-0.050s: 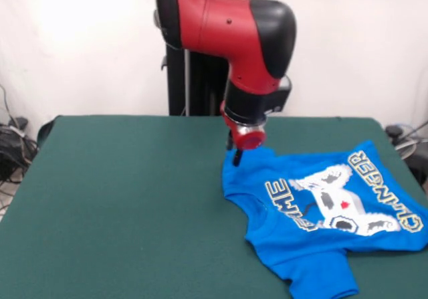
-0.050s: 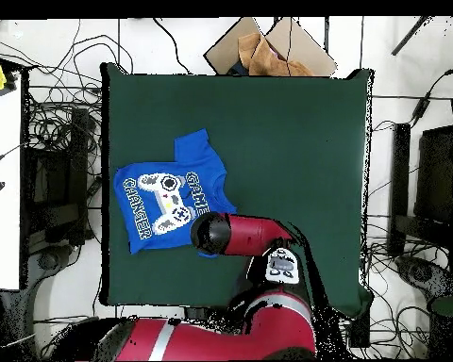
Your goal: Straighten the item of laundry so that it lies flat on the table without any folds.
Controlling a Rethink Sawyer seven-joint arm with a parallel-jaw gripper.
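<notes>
The item of laundry (image 1: 328, 212) is a bright blue T-shirt lying print side up on the right part of the green table (image 1: 120, 198). Its white controller print and lettering show, and its neckline faces the table's middle. One sleeve (image 1: 319, 279) spreads toward the near edge. The opposite shoulder corner is bunched under my gripper (image 1: 237, 157), which points straight down and touches the cloth there. In the overhead view the shirt (image 2: 159, 203) lies at the table's (image 2: 287, 141) left side. There the arm's wrist (image 2: 214, 233) covers the gripper and that corner of the shirt.
The shirt's hem lies close to the table's right edge (image 1: 401, 152) in the front view. Cables cover the floor around the table. A cardboard box (image 2: 268, 52) sits beyond the far edge and a white bench (image 2: 4, 179) stands at the left in the overhead view.
</notes>
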